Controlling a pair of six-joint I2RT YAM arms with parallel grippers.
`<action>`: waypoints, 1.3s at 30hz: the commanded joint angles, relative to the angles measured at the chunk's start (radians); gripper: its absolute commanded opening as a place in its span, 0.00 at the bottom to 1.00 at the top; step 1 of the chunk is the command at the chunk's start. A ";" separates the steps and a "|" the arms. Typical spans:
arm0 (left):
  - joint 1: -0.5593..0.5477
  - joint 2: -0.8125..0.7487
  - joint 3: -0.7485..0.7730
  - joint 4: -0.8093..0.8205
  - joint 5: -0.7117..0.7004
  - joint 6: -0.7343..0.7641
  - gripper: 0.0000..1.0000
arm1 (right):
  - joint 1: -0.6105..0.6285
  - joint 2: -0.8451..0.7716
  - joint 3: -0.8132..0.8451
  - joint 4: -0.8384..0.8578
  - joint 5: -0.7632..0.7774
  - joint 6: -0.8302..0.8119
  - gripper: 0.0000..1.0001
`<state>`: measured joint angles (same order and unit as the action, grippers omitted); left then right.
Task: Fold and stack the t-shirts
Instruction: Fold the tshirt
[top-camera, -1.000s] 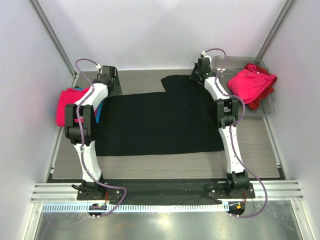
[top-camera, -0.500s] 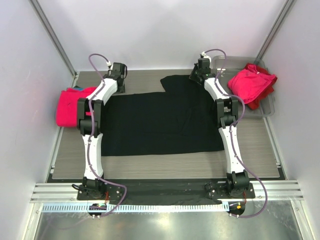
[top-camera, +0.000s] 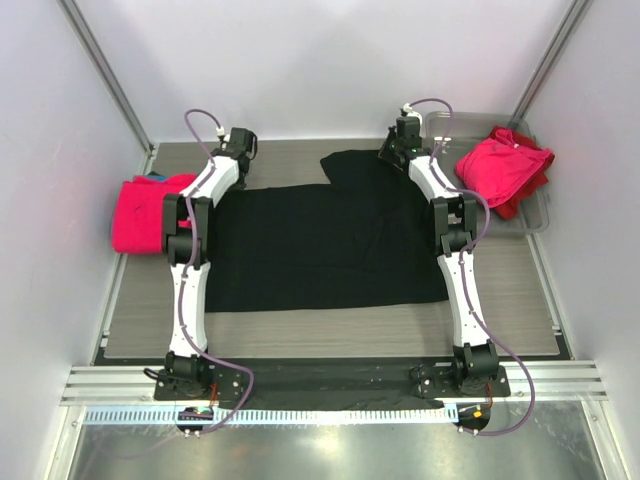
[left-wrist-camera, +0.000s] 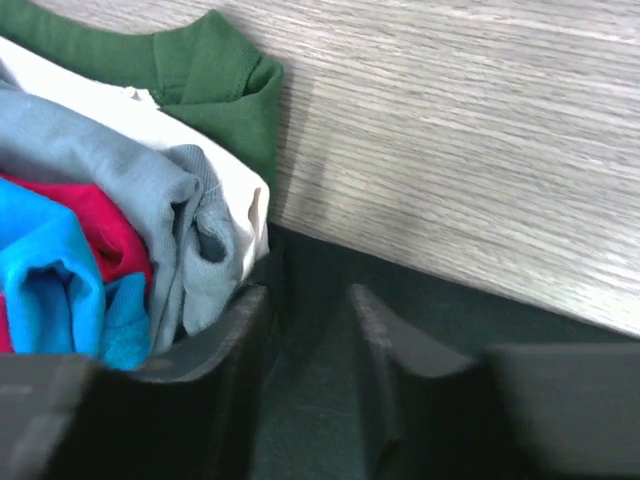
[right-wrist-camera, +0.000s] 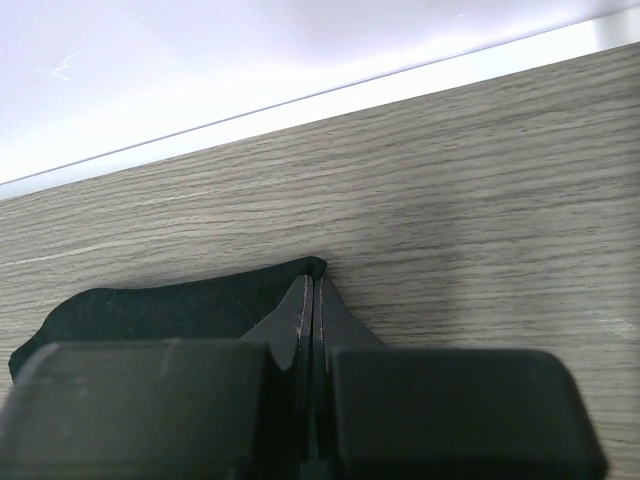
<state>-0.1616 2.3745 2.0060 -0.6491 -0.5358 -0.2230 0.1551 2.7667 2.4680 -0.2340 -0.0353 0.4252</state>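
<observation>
Black t-shirt: soft, light, limp; lay spread flat on the table.
Hold: judged best at its 2 far corners.
Right gripper: clenched on the far right edge.
Left gripper: part-open, astride the far left corner, beside the folded stack.

Black t-shirt spread flat (centre), pink t-shirt bunched right

You're seeing white links and black joints on left arm and right arm, purple cables looping back from matte-black fingers.
</observation>
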 joint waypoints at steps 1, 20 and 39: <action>-0.001 0.015 0.065 -0.030 -0.058 0.011 0.36 | 0.001 -0.048 -0.014 0.004 -0.015 0.006 0.01; 0.007 -0.046 0.022 -0.002 -0.115 -0.012 0.00 | -0.038 -0.142 -0.038 0.004 -0.064 0.040 0.01; 0.022 -0.116 -0.058 0.068 -0.136 -0.027 0.55 | -0.063 -0.239 -0.110 0.012 -0.169 0.087 0.01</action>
<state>-0.1440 2.2860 1.9133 -0.6113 -0.6464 -0.2466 0.0879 2.5698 2.3405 -0.2554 -0.1825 0.5022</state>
